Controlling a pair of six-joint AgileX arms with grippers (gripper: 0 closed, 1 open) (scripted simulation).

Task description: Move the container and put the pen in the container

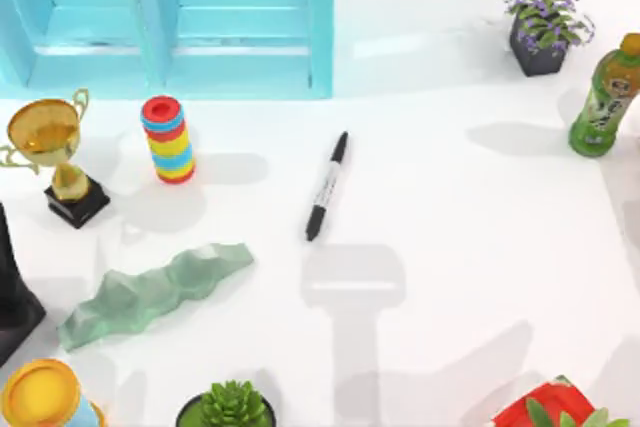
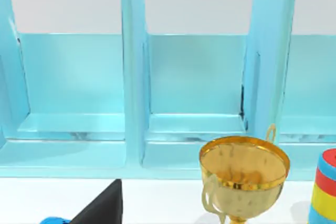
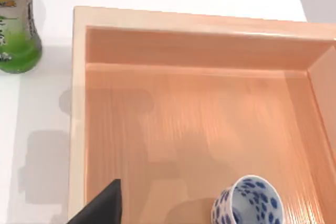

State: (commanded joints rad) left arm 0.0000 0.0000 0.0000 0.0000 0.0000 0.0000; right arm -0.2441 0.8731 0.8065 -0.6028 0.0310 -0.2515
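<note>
Pen (image 1: 327, 186): lies flat on the white surface (image 1: 460, 247) near the middle, slanted, nothing touching it. Well clear of the ring stack (image 1: 168, 139) and the green bottle (image 1: 606, 95), so there is room to come down on it from above.
Container (image 3: 248, 201): the blue-patterned white cup stands upright inside a shallow wooden tray (image 3: 79, 103), mouth up, seen from my right wrist. The green bottle stands just outside the tray's corner.
Why it matters: cup and pen look well apart, so I judge the cup must come out of the tray and closer to the pen first.
Right hand: a dark fingertip (image 3: 102, 208) shows above the tray floor beside the cup, not touching it. Whether the hand is open, I cannot tell; it holds nothing I can see.
Left hand: parked at the surface's left, facing the blue shelf unit (image 2: 131, 77) and gold trophy (image 2: 242, 174). One dark fingertip (image 2: 102, 208) visible; opening not readable.
Stage: judged early, nothing gripped yet.
</note>
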